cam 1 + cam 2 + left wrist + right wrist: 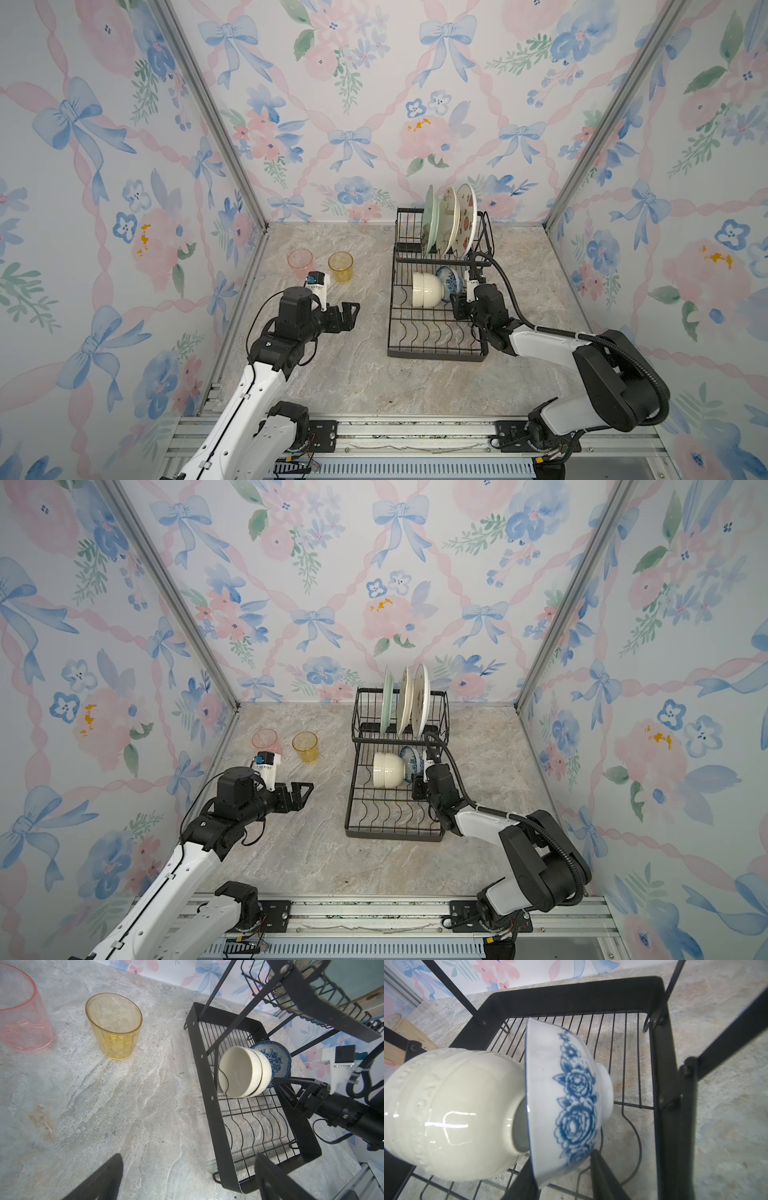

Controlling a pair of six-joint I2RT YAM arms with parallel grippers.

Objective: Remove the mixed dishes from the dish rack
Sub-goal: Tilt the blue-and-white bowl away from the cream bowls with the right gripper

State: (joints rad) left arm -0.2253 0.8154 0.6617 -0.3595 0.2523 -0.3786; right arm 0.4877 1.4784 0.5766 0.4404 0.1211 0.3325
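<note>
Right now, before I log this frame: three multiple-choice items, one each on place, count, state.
1. The amber tumbler stands: A on the table, left of the rack; B in the rack; C in a gripper.
2. Plates in the rack: A two; B four; C three.
3. The left gripper is: A shut on a plate; B open, empty; C shut on a bowl.
A: it stands on the table beside the pink tumbler. C: three stand on edge. B: jaws apart, nothing between.

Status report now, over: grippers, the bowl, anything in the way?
Left gripper open, empty, over table. Right gripper astride blue-patterned bowl rim, grip unconfirmed. Cream bowls touching it; rack's upper shelf just behind.
</note>
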